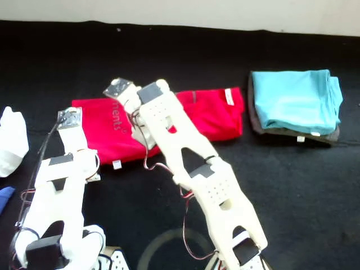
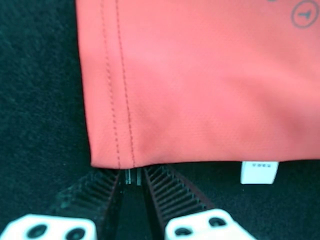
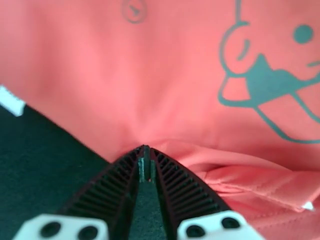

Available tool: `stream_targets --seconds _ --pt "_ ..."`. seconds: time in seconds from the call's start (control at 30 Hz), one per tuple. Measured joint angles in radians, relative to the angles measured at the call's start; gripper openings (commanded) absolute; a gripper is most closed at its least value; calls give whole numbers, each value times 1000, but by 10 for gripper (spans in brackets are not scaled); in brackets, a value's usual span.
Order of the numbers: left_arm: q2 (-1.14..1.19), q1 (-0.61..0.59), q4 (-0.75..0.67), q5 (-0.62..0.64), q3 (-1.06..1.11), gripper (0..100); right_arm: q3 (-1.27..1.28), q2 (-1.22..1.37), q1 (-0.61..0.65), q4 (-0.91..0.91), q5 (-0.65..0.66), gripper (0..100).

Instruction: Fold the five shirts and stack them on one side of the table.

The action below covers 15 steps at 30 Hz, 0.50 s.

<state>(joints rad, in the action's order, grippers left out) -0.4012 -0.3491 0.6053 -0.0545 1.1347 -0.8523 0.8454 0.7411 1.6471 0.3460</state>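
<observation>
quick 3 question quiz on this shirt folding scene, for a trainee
1. True or false: the red shirt is rolled into a ball.
2. Which shirt lies folded farthest right in the high view? A light blue shirt; B white shirt; C red shirt.
3. Fill in: the left tool and the right tool are both shut on the ____.
Key: 1 false; 2 A; 3 red shirt.

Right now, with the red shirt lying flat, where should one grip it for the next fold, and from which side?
Probably its near long edge, from the arms' side: the red shirt lies flat, so only an edge can be pinched. The left gripper is shut on the stitched hem corner, the right gripper further along that edge.
</observation>
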Motion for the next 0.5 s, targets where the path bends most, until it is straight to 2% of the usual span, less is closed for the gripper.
stream_targets --seconds 0.27,0.5 --pt "0 0 0 0 0 10 -25 46 14 5 0 6" --pt "0 0 0 0 0 10 -396 46 -35 20 0 6"
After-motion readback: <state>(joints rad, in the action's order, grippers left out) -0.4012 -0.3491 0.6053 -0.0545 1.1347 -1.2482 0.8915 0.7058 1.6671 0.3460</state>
